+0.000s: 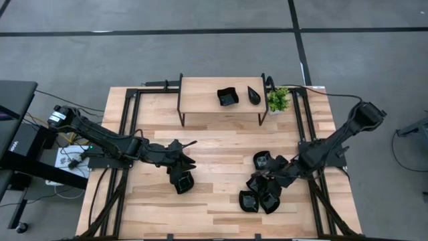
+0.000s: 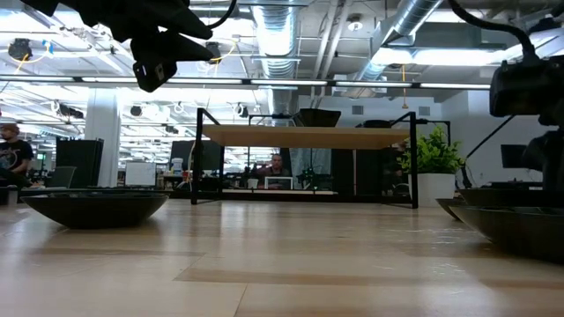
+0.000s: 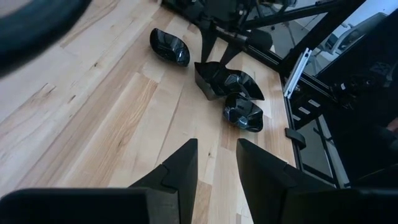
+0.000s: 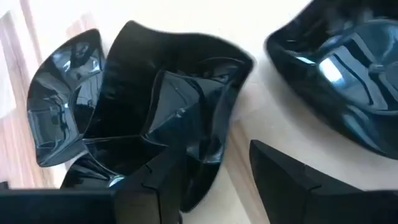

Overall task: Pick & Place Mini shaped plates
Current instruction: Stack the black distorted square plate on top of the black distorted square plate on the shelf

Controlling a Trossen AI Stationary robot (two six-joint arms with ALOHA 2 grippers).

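Several glossy black mini plates (image 1: 259,191) lie bunched on the table's right half; they also show far off in the left wrist view (image 3: 227,84). One plate (image 1: 184,183) sits alone near the middle, resting on its base (image 2: 92,208). Two more (image 1: 227,98) (image 1: 254,95) stand on the wooden shelf. My left gripper (image 1: 184,166) (image 3: 214,168) is open and raised above the lone plate. My right gripper (image 1: 273,181) (image 4: 217,186) is open and low in the cluster, with the wavy rim of a stacked plate (image 4: 177,106) reaching between its fingers. My right gripper comes at the stacked plate's near rim (image 4: 202,168) slanting down from the table's right. One finger (image 4: 152,186) stands at that rim, the other on bare table. I cannot tell whether the finger touches the rim. The plate rests on the others.
A wooden shelf on a black frame (image 1: 221,115) stands at the far side. A small green potted plant (image 1: 278,100) is by the shelf's right end. Black rails (image 1: 124,144) run along both table sides. Bare wood lies between the two arms (image 1: 221,161).
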